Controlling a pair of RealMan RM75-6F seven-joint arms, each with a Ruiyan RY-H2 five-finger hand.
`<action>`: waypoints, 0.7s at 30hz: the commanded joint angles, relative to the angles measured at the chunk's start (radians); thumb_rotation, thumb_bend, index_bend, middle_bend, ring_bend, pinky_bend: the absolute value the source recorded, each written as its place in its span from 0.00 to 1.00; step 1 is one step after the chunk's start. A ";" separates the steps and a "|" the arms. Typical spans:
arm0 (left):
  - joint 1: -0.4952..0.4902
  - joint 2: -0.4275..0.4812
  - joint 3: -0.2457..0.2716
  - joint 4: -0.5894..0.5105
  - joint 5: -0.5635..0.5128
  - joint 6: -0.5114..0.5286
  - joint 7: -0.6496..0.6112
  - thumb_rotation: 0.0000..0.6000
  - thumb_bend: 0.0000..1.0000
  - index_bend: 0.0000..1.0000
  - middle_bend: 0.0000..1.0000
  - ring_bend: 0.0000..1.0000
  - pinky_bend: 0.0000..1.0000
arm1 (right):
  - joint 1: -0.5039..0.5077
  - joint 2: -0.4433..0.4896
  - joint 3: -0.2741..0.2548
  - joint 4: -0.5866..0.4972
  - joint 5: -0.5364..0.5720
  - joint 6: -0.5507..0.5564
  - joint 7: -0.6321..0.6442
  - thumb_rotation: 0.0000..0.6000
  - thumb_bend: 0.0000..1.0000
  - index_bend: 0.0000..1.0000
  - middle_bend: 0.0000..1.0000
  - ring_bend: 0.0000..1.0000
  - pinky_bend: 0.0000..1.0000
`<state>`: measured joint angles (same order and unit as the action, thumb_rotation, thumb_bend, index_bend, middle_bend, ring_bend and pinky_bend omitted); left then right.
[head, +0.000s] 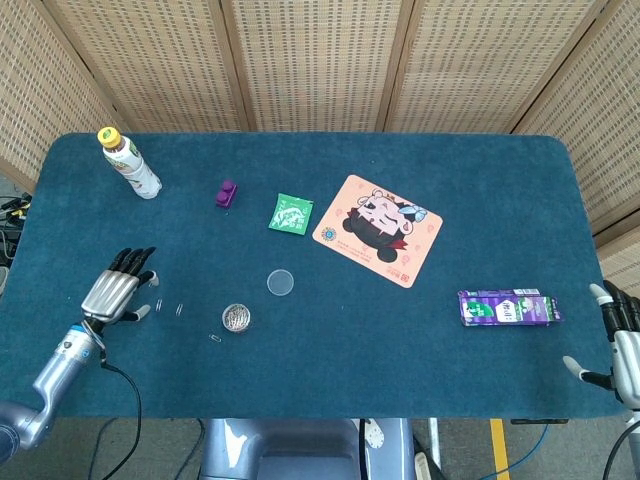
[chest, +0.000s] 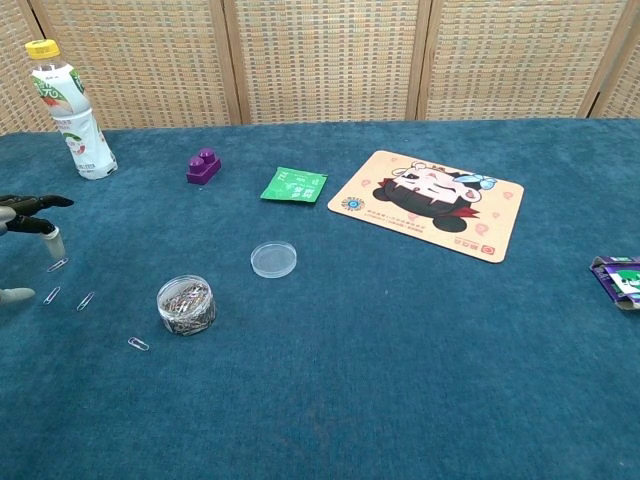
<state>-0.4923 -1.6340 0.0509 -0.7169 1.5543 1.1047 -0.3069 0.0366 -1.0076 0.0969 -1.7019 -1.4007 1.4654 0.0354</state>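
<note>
While the left hand (head: 112, 293) hovers low over the near-left part of the blue table (head: 420, 350), its dark-tipped fingers (chest: 40, 203) are spread and hold nothing. Just beside it on the cloth lie loose paper clips (chest: 66, 289): thin bent wire loops, silvery, lying flat and a little apart from one another, with one more purplish clip (chest: 138, 343) nearer the table's front edge. Near them stands a small round clear jar (head: 236, 318), open at the top and packed with a tangle of the same clips; its clear round lid (head: 281, 281) lies flat further in. At the far right edge the right hand (head: 622, 340) hangs just off the table, fingers apart and empty, close to a purple carton (head: 508, 307) lying on its side.
</note>
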 joint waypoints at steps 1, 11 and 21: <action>0.001 -0.024 0.001 0.026 0.007 0.011 0.000 1.00 0.28 0.40 0.00 0.00 0.00 | 0.000 0.001 0.001 0.001 0.001 0.000 0.006 1.00 0.00 0.03 0.00 0.00 0.00; 0.005 -0.052 0.005 0.071 0.011 0.006 0.002 1.00 0.28 0.40 0.00 0.00 0.00 | -0.001 0.002 0.002 0.000 0.002 0.001 0.011 1.00 0.00 0.03 0.00 0.00 0.00; -0.001 -0.063 0.005 0.063 0.027 0.030 0.000 1.00 0.28 0.40 0.00 0.00 0.00 | -0.003 0.004 0.002 0.001 0.002 0.003 0.017 1.00 0.00 0.03 0.00 0.00 0.00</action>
<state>-0.4914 -1.6987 0.0567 -0.6482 1.5779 1.1311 -0.3089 0.0340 -1.0032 0.0990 -1.7008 -1.3991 1.4682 0.0529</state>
